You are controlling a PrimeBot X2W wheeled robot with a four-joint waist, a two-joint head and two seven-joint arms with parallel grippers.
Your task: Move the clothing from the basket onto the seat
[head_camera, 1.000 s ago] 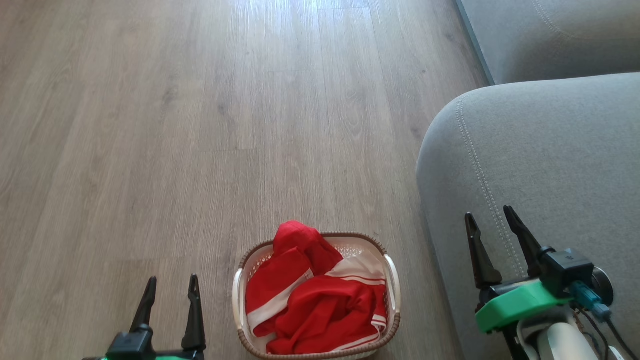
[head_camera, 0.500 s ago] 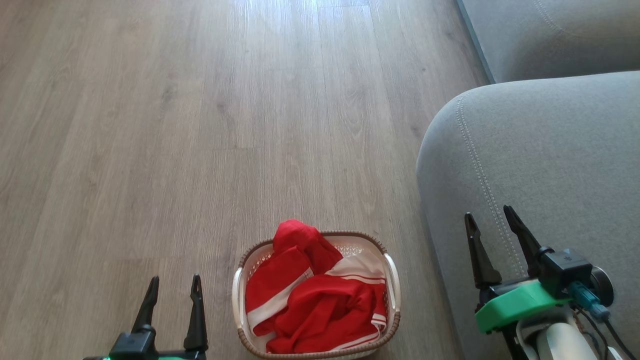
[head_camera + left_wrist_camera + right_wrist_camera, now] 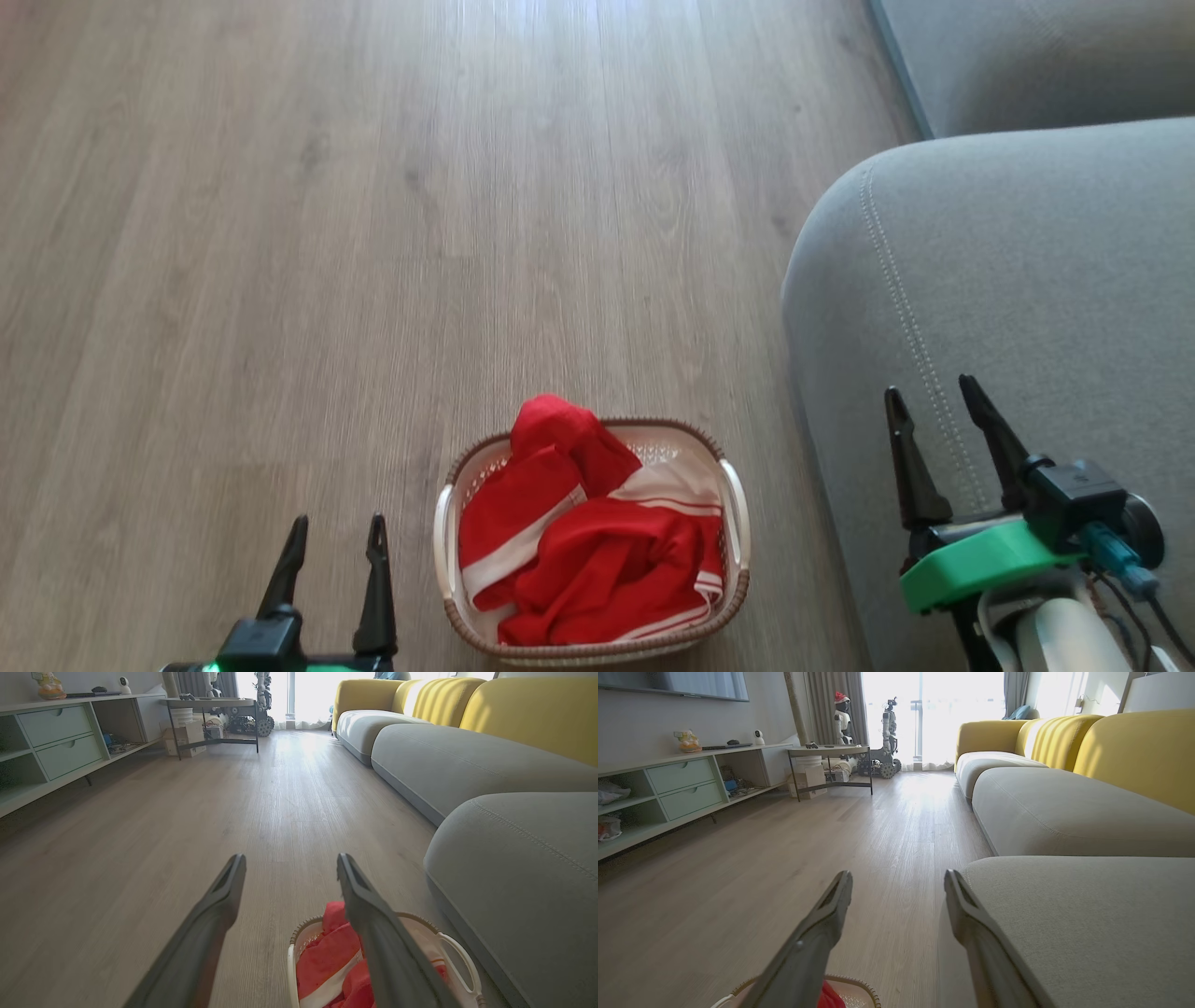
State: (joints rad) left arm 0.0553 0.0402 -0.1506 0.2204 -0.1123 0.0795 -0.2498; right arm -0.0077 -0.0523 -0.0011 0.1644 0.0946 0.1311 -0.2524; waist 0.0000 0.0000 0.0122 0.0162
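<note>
Red clothing (image 3: 588, 541) with white stripes fills the cream basket (image 3: 734, 509) on the wood floor at the bottom centre of the head view. The clothing (image 3: 329, 961) and basket (image 3: 460, 959) also show low in the left wrist view, and the basket rim (image 3: 852, 983) with a red scrap in the right wrist view. The grey seat (image 3: 1027, 280) stands to the basket's right. My left gripper (image 3: 338, 534) hovers open left of the basket, holding nothing. My right gripper (image 3: 935, 392) is open above the seat's rounded edge, also empty.
Bare wood floor (image 3: 327, 233) stretches ahead and to the left. Far off stand a low cabinet (image 3: 682, 784), a small table (image 3: 829, 765) and yellow sofa backs (image 3: 1134, 751). A second grey cushion (image 3: 1027, 56) lies at top right of the head view.
The head camera has shifted a little, so the basket and seat sit slightly higher. Both grippers remain open and keep their places.
</note>
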